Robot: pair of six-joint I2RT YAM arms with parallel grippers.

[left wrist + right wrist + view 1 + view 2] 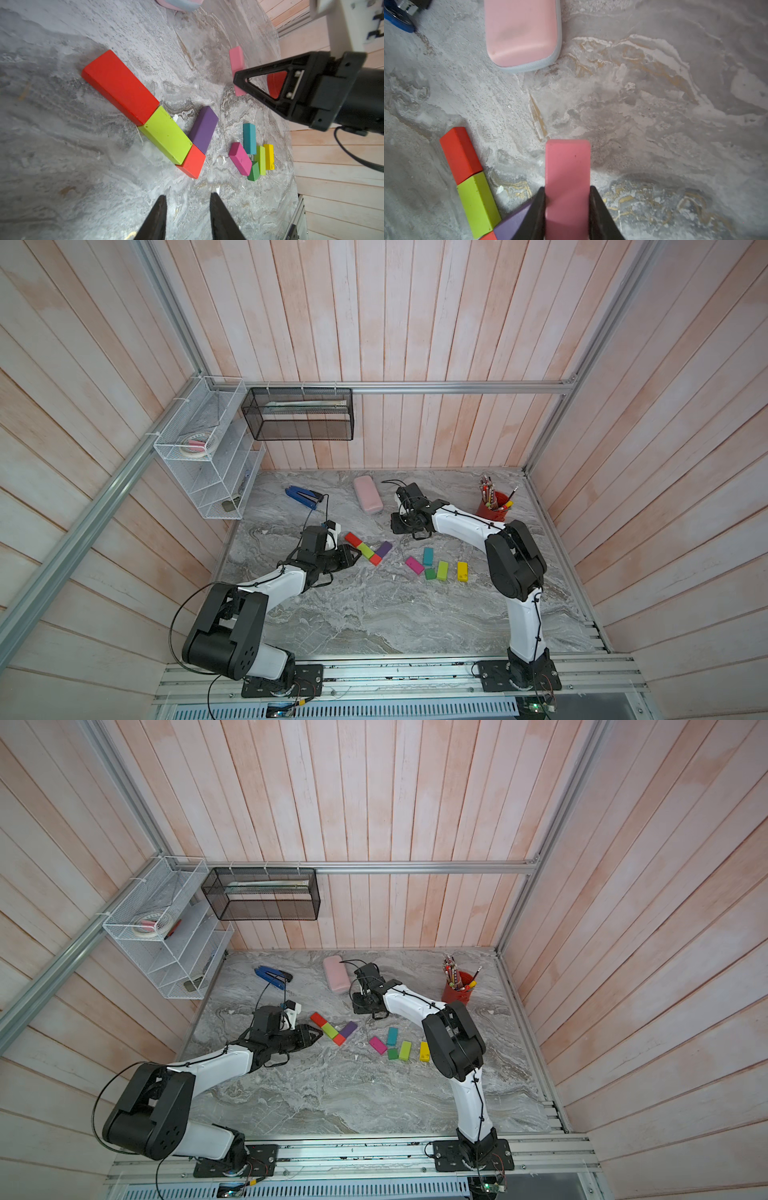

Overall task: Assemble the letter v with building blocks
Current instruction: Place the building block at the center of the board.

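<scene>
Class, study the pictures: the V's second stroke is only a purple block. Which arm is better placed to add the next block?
Right. The right hand grips a pink block close to the purple block; the left hand is open and empty beside the lime block.

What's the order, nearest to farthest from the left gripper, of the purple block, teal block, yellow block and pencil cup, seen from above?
From the left gripper, in a top view:
1. purple block, just past its tips, part of the V.
2. teal block, in the loose group.
3. yellow block, that group's far end.
4. pencil cup, far back, right side.
</scene>
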